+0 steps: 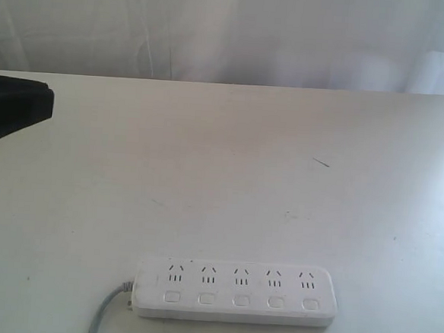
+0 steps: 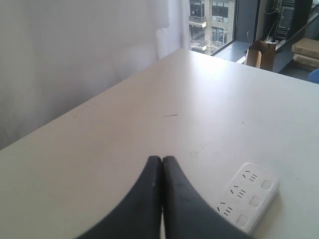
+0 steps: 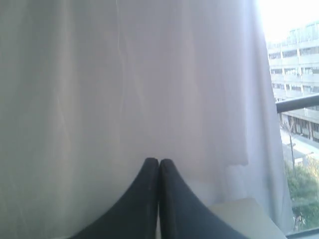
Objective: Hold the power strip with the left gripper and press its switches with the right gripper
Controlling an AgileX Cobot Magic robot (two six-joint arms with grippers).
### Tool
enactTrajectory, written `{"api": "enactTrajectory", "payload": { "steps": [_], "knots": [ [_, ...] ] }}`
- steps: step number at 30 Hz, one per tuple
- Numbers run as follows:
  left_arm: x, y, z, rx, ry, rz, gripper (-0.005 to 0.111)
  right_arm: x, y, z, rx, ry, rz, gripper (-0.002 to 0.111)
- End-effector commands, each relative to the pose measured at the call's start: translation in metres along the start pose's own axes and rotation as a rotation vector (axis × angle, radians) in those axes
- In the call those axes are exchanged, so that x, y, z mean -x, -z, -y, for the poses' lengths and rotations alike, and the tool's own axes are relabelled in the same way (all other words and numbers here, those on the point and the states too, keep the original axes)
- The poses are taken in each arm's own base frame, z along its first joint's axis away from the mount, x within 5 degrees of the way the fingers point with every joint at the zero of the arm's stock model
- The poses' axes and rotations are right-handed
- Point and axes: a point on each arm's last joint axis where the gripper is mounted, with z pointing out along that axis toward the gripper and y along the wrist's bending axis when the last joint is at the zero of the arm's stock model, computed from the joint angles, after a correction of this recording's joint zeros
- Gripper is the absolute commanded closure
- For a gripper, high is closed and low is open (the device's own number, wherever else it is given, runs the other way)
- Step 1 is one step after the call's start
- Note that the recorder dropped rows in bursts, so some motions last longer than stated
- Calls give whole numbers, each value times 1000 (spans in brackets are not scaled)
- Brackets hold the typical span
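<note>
Here the power strip lies flat on the table.

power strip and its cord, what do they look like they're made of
Power strip: probably white moulded plastic, smooth, judging by its rounded edges and even surface. Cord: grey flexible sheath, likely rubber or PVC, since it bends in a curve.

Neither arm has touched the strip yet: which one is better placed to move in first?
Left. The left tool, shut, looks over the table with the power strip partly in its view; the right tool, also shut, faces the curtain, strip out of sight.
</note>
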Motion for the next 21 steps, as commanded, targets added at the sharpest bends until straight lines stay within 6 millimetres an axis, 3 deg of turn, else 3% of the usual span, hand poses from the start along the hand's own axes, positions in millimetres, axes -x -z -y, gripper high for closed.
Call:
{"api": "enactTrajectory", "payload": {
  "steps": [1, 10, 21],
  "knots": [
    [0, 2, 0, -2, 22, 17, 107, 6, 11, 2, -1, -10, 62, 108],
    [1, 2, 0, -2, 26, 19, 107, 8, 16, 1, 12, -13, 80, 108],
    [1, 2, 0, -2, 26, 19, 107, 5, 35, -22, 208, 52, 70, 108]
  ]
}}
